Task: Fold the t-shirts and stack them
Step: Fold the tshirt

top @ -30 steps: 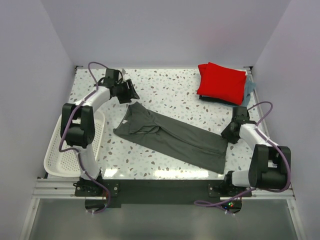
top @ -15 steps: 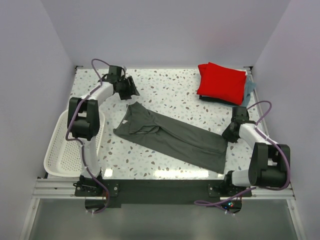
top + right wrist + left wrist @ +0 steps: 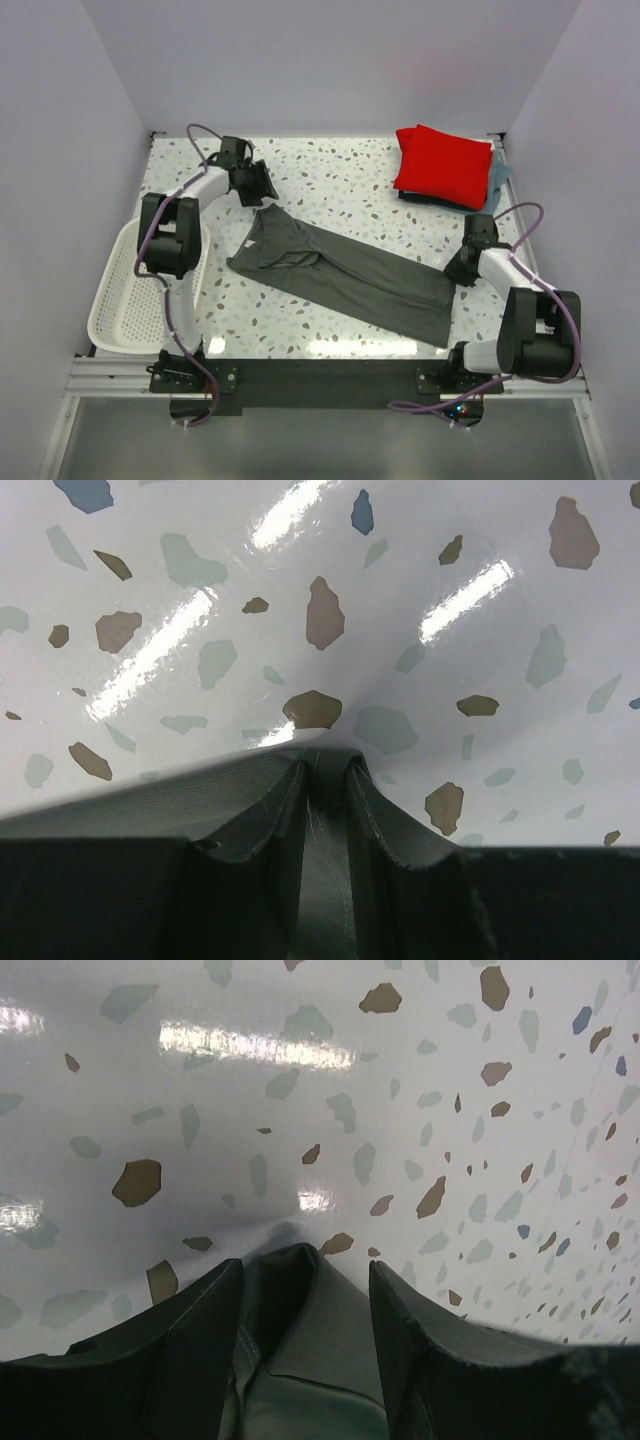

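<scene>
The dark grey t-shirt (image 3: 345,270) lies in a long folded strip running diagonally from far left to near right on the table. My left gripper (image 3: 263,195) is open at its far left corner. In the left wrist view that corner of cloth (image 3: 300,1360) sits between the spread fingers of the left gripper (image 3: 305,1265). My right gripper (image 3: 453,274) is slightly open around the shirt's right corner. In the right wrist view a narrow ridge of grey cloth (image 3: 325,880) is between the fingers of the right gripper (image 3: 327,765). The red t-shirt (image 3: 445,163) lies folded at the far right on the light blue-grey t-shirt (image 3: 500,176).
A white slatted basket (image 3: 115,305) stands at the table's left edge beside the left arm. Another dark folded layer (image 3: 420,198) shows under the red shirt. White walls close in the table on three sides.
My left gripper has come down, onto the shirt's far left corner. The right gripper and the shirt have hardly moved.
</scene>
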Robot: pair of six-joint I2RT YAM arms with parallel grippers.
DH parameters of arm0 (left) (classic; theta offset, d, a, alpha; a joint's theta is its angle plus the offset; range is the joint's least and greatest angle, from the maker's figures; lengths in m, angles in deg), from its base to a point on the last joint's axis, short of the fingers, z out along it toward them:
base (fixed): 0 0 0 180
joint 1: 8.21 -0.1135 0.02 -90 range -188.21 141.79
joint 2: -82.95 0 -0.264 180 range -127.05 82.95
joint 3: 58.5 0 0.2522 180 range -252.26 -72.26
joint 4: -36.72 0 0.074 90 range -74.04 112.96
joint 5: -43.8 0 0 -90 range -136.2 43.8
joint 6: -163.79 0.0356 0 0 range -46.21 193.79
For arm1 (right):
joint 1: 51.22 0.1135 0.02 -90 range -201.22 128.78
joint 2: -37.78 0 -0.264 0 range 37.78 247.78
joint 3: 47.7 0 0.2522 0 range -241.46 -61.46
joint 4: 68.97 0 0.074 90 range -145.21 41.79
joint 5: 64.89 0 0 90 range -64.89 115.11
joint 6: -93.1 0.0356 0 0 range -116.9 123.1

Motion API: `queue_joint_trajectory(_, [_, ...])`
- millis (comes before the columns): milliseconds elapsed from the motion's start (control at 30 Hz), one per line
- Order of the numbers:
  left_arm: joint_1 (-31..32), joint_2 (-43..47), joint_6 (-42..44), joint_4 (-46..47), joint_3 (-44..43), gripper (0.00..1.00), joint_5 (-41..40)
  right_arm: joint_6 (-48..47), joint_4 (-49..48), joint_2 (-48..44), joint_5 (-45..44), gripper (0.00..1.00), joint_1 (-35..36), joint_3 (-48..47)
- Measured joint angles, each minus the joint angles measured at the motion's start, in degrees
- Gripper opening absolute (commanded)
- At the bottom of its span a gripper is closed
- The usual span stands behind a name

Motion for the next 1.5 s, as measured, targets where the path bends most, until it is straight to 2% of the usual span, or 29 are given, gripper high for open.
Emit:
queue_joint_trajectory(333, [1.70, 0.00, -0.98, 0.42, 1.75, 0.52, 0.04, 0.00, 0.20, -1.90, 0.04, 0.25, -0.02, 1.09])
queue_joint_trajectory(533, [2.23, 0.00, -1.38, 0.87, 1.75, 0.36, 0.13, 0.02, 0.46, -2.86, 0.04, 0.25, 0.00, 1.36])
queue_joint_trajectory(667, [2.29, -0.02, -1.49, 1.16, 1.81, 0.17, 0.17, 0.02, 0.50, -3.32, 0.04, 0.23, 0.00, 1.53])
queue_joint_trajectory(833, [2.29, -0.02, -1.42, 1.42, 2.40, 0.01, -0.04, 0.04, 0.63, -3.72, 0.04, 0.17, 0.00, 1.68])
queue_joint_trajectory(933, [2.27, -0.04, -1.42, 1.55, 2.40, 0.00, -0.13, 0.02, 0.66, -3.65, 0.04, 0.11, 0.00, 1.68])
queue_joint_trajectory(1033, [2.21, -0.04, -1.42, 1.60, 2.43, 0.00, -0.39, 0.00, 0.70, -3.56, 0.00, 0.00, 0.00, 1.68])
queue_joint_trajectory(1233, [1.60, 1.79, -1.46, 3.41, 6.51, 0.00, -2.12, 0.04, 0.94, -2.64, -0.33, 0.00, 0.00, 1.40])
queue_joint_trajectory(1500, [0.31, 8.55, -2.54, 5.14, 14.43, 0.00, -5.95, 0.02, 1.38, -0.28, -1.27, 0.00, 0.00, -0.28])
